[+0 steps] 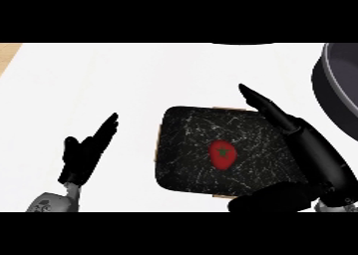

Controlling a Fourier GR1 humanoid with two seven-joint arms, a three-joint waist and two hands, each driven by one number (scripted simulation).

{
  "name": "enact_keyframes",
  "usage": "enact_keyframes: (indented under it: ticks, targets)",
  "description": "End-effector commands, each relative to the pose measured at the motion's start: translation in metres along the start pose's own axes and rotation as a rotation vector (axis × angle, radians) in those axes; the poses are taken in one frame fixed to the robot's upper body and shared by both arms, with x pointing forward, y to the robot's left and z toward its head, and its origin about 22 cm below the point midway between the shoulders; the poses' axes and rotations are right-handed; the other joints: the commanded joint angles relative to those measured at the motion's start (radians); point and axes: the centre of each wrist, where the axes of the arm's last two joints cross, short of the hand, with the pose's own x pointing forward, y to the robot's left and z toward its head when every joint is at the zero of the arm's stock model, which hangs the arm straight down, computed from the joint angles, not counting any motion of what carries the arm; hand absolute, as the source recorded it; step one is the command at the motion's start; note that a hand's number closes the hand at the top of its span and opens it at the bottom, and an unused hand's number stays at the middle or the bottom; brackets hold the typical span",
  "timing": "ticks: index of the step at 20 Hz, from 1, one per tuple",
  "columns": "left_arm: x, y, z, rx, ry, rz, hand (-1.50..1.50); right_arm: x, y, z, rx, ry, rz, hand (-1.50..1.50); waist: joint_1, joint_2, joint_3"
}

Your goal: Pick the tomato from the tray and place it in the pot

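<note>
**Tomato bracketed on the tray, not yet held**

The right hand [314,154] is spread open over the tray [183,149], fingers along its far-right edge and thumb near, seemingly to enclose the tomato [224,154], which lies untouched between them. The pot [336,89] is seen well right. The left hand [84,152] is rested open on the desk [100,79]

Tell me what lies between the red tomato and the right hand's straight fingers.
In the head view, only bare dark speckled tray surface separates the red tomato from the right hand; nothing else sits there.
</note>
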Motion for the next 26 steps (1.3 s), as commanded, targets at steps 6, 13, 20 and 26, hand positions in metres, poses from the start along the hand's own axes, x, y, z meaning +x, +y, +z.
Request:
enact_keyframes:
  ticks: [6, 13, 20, 26]
  targets:
    - [0.011, -0.001, -0.012, -0.005, 0.025, 0.002, 0.00, -0.034, 0.019, -0.028, 0.300, 0.283, 0.063, -1.50, 0.007, 0.007, -0.002]
    - [-0.001, 0.011, -0.003, -0.023, 0.026, 0.004, 0.00, -0.064, 0.020, -0.048, 0.348, 0.339, 0.142, -1.50, 0.004, 0.005, -0.002]
    - [0.005, -0.001, 0.010, -0.002, 0.030, -0.005, 0.00, -0.105, 0.013, -0.012, 0.245, 0.270, 0.146, -1.50, 0.001, 0.003, -0.002]
    - [0.006, 0.017, -0.003, -0.008, 0.016, 0.006, 0.00, -0.136, -0.004, -0.013, 0.286, 0.224, -0.024, -1.50, 0.001, 0.004, -0.002]
